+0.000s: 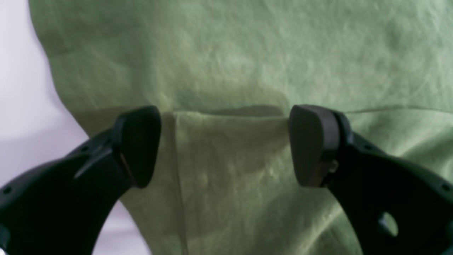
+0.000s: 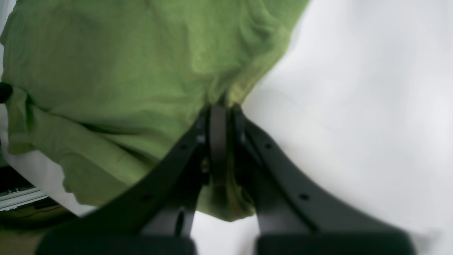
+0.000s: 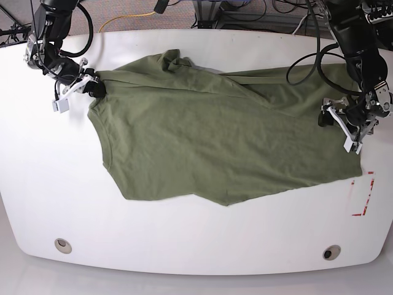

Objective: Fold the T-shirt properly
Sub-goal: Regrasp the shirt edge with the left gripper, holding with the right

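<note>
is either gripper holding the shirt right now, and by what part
The right gripper is shut on the T-shirt, pinching a bunched bit of its edge at one end. The left gripper is open above the fabric, holding nothing.

I see bare worktop (image 3: 184, 236) along the near edge and on the base view's left, room enough for a pincer to pass. The T-shirt (image 3: 215, 141) covers the middle. Cables (image 3: 307, 58) hang over the far right corner, crowding that approach.
</note>
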{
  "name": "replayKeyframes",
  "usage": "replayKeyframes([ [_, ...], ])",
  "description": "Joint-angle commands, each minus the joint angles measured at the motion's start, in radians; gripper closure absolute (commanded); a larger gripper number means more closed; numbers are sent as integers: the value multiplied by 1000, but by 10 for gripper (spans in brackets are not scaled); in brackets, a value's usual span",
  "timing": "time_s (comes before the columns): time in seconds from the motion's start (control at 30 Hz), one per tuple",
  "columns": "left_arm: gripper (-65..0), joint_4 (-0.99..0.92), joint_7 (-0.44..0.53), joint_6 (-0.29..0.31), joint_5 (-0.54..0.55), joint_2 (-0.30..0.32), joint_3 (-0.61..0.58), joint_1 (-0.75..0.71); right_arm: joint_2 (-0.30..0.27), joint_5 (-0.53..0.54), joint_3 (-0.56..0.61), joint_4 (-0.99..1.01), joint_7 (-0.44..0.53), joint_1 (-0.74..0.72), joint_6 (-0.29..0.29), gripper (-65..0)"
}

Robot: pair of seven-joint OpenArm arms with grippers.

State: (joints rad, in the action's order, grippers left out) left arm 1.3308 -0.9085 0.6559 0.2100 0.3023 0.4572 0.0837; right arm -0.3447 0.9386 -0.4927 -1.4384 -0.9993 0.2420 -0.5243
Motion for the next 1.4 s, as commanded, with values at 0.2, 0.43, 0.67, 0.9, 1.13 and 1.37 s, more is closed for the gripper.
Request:
replayKeyframes([
  [0.2, -453, 20, 13, 5, 12, 18, 1, 8, -21, 15, -11, -23, 13, -10, -4, 0],
  [0.43, -128, 14, 13, 2, 10, 19, 1, -12, -21, 15, -11, -23, 13, -10, -4, 0],
  [0.67, 0, 25, 13, 3, -53, 15, 1, -14, -21, 15, -11, -19, 13, -10, -4, 0],
  [0.9, -81, 151, 10, 5, -54, 18, 4, -61, -21, 15, -8, -19, 13, -10, -4, 0],
  [1.13, -179, 232, 10, 5, -54, 16, 4, -117, -21, 15, -8, -19, 13, -10, -4, 0],
  [1.37, 0, 229, 10, 5, -59, 13, 4, -120, -20, 15, -7, -17, 15, -10, -4, 0],
])
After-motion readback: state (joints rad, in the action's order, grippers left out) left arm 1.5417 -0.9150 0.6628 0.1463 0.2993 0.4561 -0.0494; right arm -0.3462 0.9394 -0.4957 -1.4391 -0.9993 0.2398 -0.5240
